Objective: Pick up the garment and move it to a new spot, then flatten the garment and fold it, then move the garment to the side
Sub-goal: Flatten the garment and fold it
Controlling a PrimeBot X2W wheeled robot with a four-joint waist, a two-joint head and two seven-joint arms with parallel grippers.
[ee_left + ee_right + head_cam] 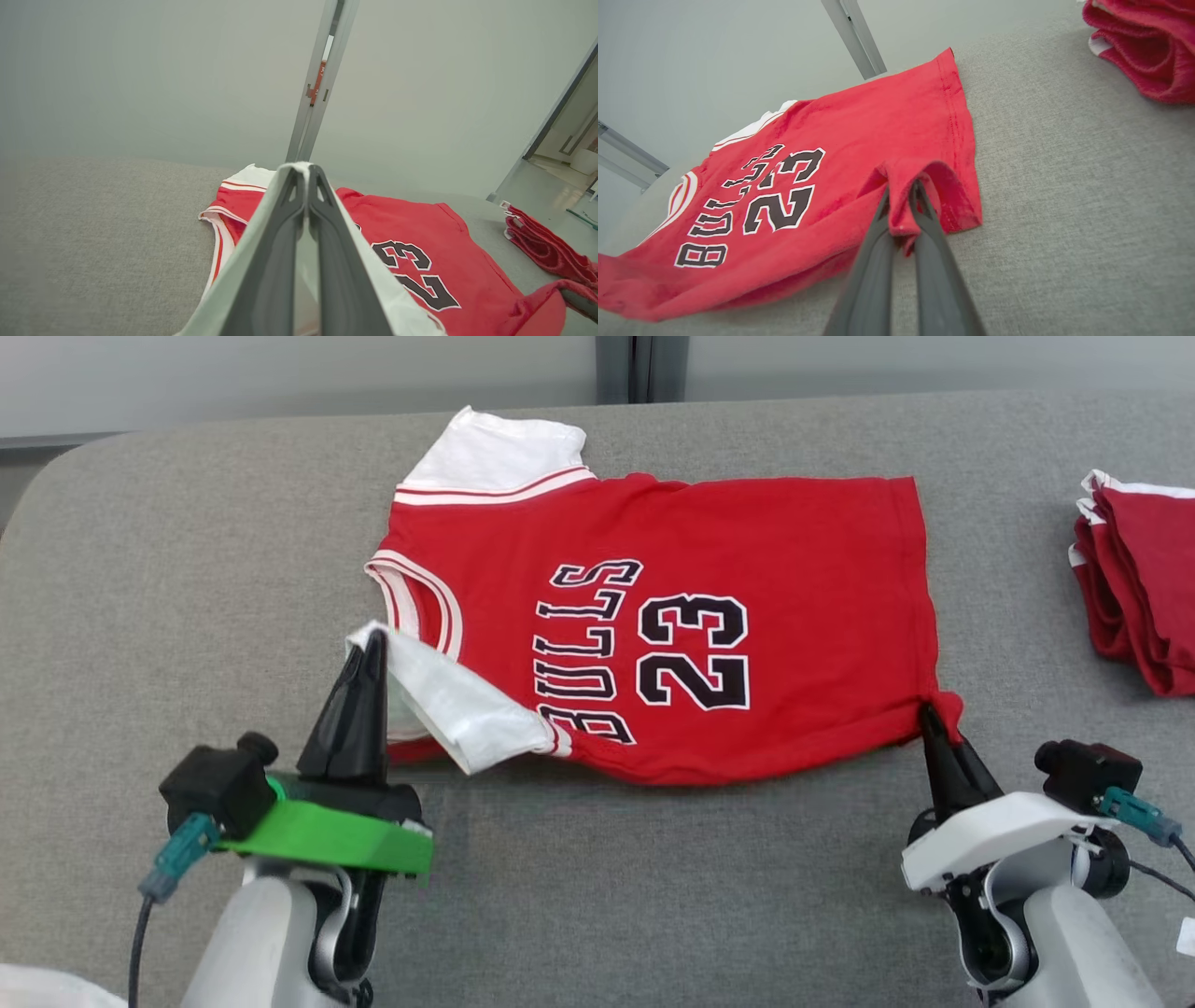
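The garment [709, 551] is a red jersey with white sleeves and "BULLS 23" in black, spread sideways on the grey table with its neck to the left. My left gripper [372, 637] is shut on the near white sleeve [457, 700], lifted and folded over the chest; in the left wrist view white cloth [397, 308] drapes both sides of the gripper [306, 169]. My right gripper [928, 711] is shut on the near hem corner [948, 705], seen pinched between the fingers as a red fold [903, 205] in the right wrist view.
A stack of folded red garments [1139, 588] lies at the table's right edge, also seen as a red pile [1143, 51] in the right wrist view. The grey padded table [187, 579] has a rounded far-left corner; a pale wall stands behind it.
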